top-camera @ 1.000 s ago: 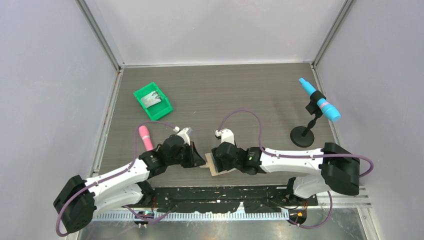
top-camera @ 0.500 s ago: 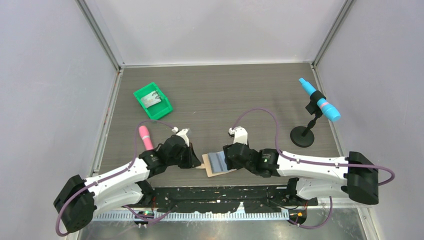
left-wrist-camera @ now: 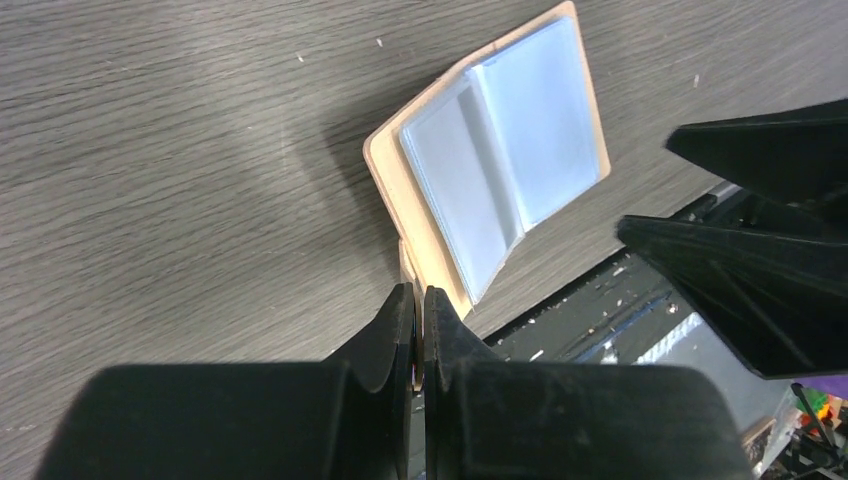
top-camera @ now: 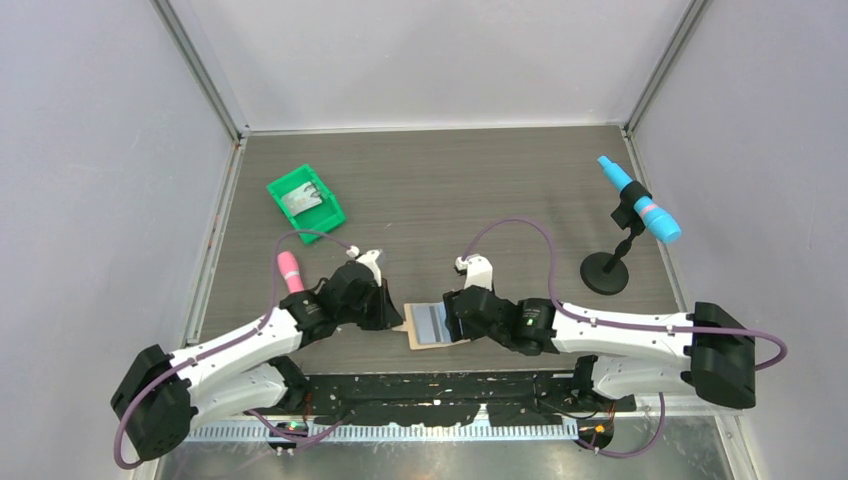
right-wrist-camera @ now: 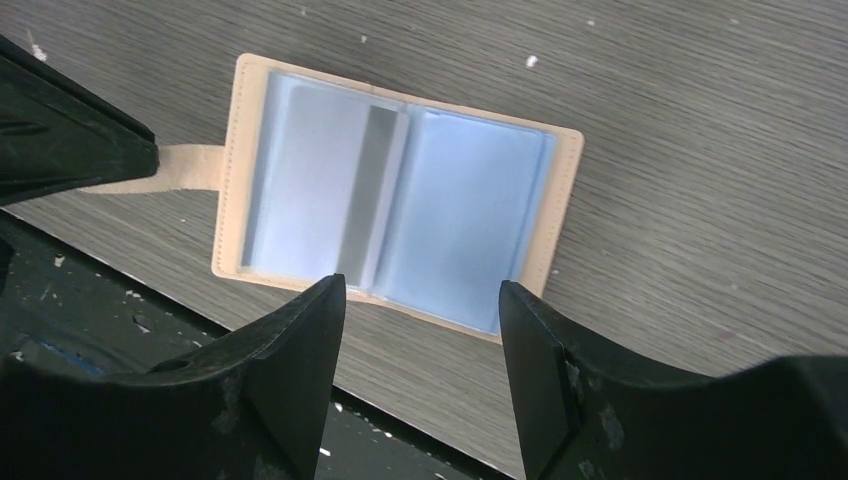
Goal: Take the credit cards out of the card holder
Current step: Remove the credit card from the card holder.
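Observation:
The tan card holder is held open just above the table close to the front edge, its blue inner panels facing up. I cannot tell the credit cards apart from the pale blue leaves inside. A grey stripe runs down beside the fold. My left gripper is shut on the holder's strap tab at its left edge. Over the right side of the holder, my right gripper is open over the near edge, with nothing between its fingers.
A green bin with a grey item stands at the back left. A pink cylinder lies beside the left arm. At the right, a black stand carries a blue tool. The black base rail runs just in front of the holder.
My right gripper has drawn back a little to the right over the holder, which now shows spread open with its blue inside up. The left gripper keeps hold of the strap and has shifted slightly.

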